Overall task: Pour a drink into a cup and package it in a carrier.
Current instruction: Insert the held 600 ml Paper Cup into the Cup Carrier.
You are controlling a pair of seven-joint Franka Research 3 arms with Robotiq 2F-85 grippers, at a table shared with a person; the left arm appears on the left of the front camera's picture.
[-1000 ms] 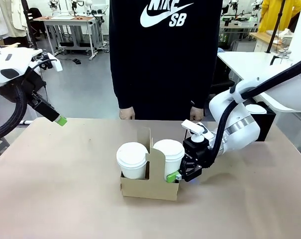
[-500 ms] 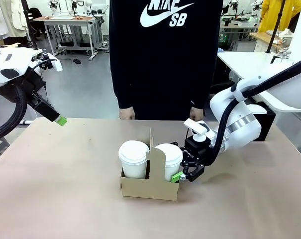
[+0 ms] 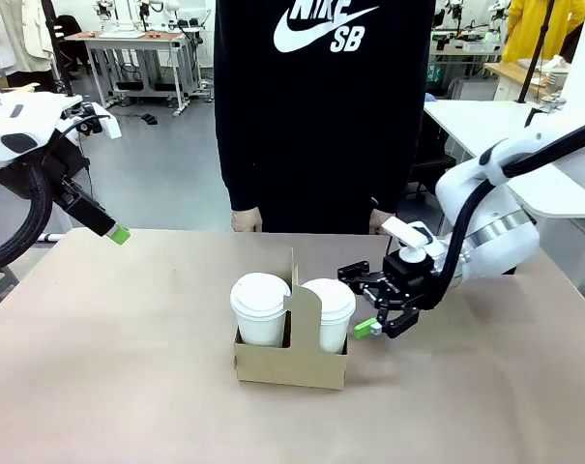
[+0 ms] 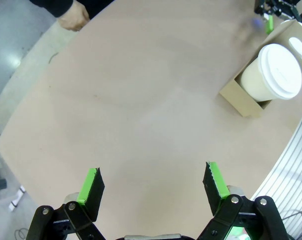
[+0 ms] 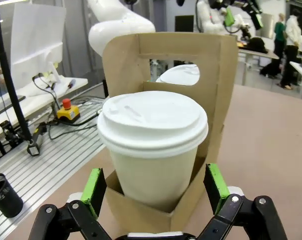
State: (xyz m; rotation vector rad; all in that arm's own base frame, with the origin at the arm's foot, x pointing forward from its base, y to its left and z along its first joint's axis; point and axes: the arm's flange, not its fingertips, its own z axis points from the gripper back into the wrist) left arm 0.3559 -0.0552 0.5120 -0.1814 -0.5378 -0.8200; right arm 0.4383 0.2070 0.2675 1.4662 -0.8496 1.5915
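right hand wide open, empty, just beside cup in carrier

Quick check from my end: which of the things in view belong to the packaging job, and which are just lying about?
Part of the job:
- carrier
- two lidded cups seated in it, left cup and right cup
- right gripper, open, just beside the right cup

Lying about:
- left gripper, open over bare table
- person's hands at the far edge

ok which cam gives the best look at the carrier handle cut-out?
Right wrist view: the carrier faces it, so the handle cut-out shows head-on, with the far cup's lid visible through it. Front view shows the handle nearly edge-on, cut-out unreadable. Left wrist view shows one corner of the carrier, the handle unclear.
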